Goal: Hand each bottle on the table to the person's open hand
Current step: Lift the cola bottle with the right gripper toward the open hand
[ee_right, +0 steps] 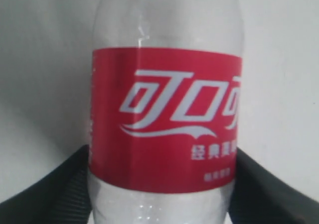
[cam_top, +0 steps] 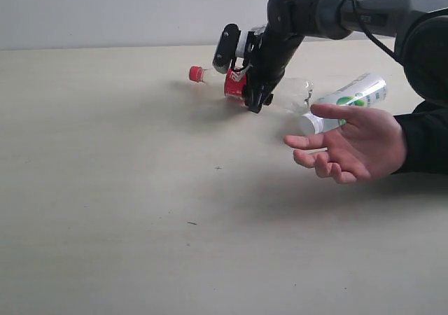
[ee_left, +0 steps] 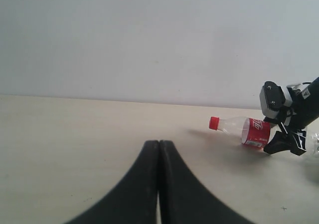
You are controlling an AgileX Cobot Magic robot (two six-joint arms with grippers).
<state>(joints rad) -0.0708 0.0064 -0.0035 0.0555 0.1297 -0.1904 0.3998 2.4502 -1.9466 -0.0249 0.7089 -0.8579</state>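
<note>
The slim clear plastic bottle with red cap and red label (cam_top: 234,85) lies on its side on the pale beige tabletop (cam_top: 140,210), just beyond the person's open hand (cam_top: 357,143), cap pointing away from that hand. The right gripper (cam_top: 255,105) straddles it at the label; its black fingers (ee_right: 50,194) flank both sides with no visible gap, but whether they clamp cannot be told. The left gripper (ee_left: 159,144), well apart from the hand, has its fingers pressed together. A white-capped, green-and-white labelled bottle (cam_top: 353,94) lies just behind the hand. Bare tabletop extends widely in front of the hand.

Red-label bottle (cam_top: 234,85) middle hidden behind right hand (cam_top: 253,103), green-white bottle (cam_top: 358,91) partly behind person's hand (cam_top: 364,147)
</note>
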